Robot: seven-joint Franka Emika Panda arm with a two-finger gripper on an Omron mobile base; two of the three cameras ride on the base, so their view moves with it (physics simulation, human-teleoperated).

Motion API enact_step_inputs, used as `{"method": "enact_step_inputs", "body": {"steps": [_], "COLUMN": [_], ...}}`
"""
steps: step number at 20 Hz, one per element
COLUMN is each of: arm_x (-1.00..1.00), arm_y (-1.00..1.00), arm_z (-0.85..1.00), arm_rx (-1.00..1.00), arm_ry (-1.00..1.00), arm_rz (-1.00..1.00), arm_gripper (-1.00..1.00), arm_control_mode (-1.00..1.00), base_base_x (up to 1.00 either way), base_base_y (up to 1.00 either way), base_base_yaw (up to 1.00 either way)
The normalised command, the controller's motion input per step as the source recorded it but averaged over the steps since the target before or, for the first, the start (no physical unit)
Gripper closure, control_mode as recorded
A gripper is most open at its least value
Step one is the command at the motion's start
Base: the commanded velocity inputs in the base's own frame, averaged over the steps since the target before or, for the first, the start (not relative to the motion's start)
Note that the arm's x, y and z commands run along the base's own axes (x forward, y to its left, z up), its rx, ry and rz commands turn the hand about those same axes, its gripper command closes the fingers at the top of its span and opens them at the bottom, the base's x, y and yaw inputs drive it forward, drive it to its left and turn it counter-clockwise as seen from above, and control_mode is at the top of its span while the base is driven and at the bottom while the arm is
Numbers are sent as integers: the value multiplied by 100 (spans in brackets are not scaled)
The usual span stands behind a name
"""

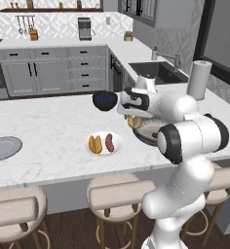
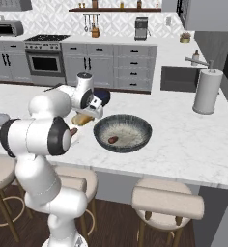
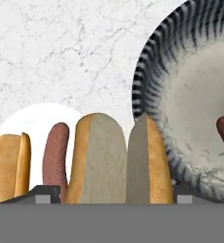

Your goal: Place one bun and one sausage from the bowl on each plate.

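The gripper (image 3: 114, 197) has a bun (image 3: 117, 159) between its fingers, jaws spread wide around it, and it hangs in the air over the marble counter (image 1: 44, 124), between the white plate (image 1: 118, 148) and the bowl (image 2: 140, 126). In the hand view the bun's split faces us, pale cut in the middle, golden crust on either side, with a dark fingertip (image 3: 47, 193) at each flank.

A bun like this reads as light and soft, so I judge a gentle squeeze across the crust is right; press harder and it would crush or fold at the split. Holding it across the width, as here, looks the sound choice.

On the white plate lie a second bun (image 1: 95, 144) and a sausage (image 1: 109, 142), side by side. That plate looks done. The grey plate (image 1: 4, 148) sits bare, well apart at the left of the counter.

One sausage (image 2: 113, 140) lies in the bowl. It looks firmer and smoother than the bun, round and likely to roll; I'd take it across the middle of its length. A blue bowl (image 1: 105, 99) stands just behind the arm.
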Motion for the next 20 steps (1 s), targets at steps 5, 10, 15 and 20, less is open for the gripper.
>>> {"method": "enact_step_inputs", "body": {"steps": [5, 10, 15, 20], "arm_x": [-54, -99, -27, -6], "arm_y": [16, 0, 60, 96], "arm_z": [31, 18, 22, 14], "arm_rx": [-7, -11, -5, 1], "arm_ry": [-4, -10, -11, -7], "arm_rz": [5, 5, 5, 7], "arm_gripper": [100, 100, 100, 100], "arm_control_mode": [-100, -100, -100, -100], "base_base_x": [0, 0, 0, 0], "base_base_y": [0, 0, 0, 0], "base_base_yaw": [0, 0, 0, 0]}}
